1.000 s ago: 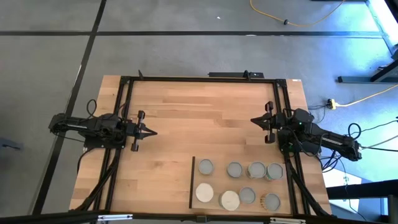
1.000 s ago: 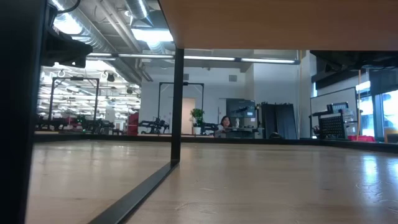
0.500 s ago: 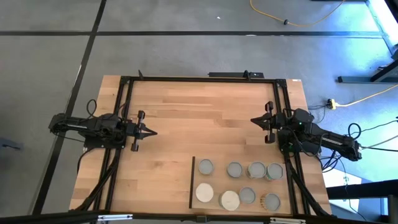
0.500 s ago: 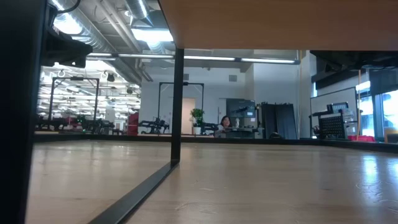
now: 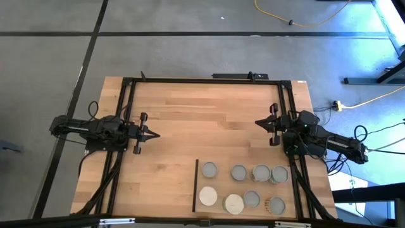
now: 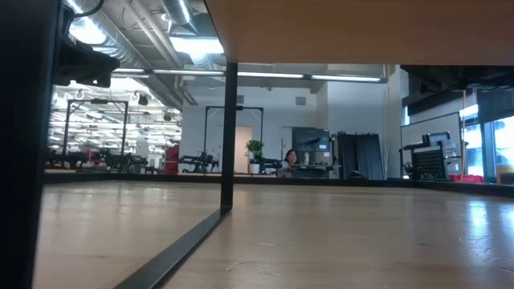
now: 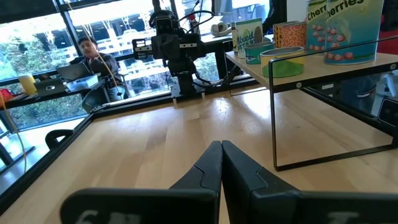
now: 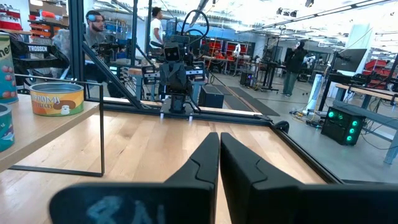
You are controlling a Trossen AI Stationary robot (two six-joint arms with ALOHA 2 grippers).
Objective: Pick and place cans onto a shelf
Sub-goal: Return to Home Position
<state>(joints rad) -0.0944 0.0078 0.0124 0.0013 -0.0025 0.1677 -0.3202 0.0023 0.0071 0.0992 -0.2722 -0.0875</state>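
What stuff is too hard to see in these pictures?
High view: the cans show only their tops; labels are hidden beneath.
Low view: the shelf panel overhead hides every can.
Left wrist view: a cherries can is cut off by the top edge.
Right wrist view: another can is cut by the left edge.

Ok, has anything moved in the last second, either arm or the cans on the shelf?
Nothing visibly changed. The left gripper and the right gripper sit at opposite sides of the table exactly as before, jaws shut and empty. The cans stand in the same places on the shelf.
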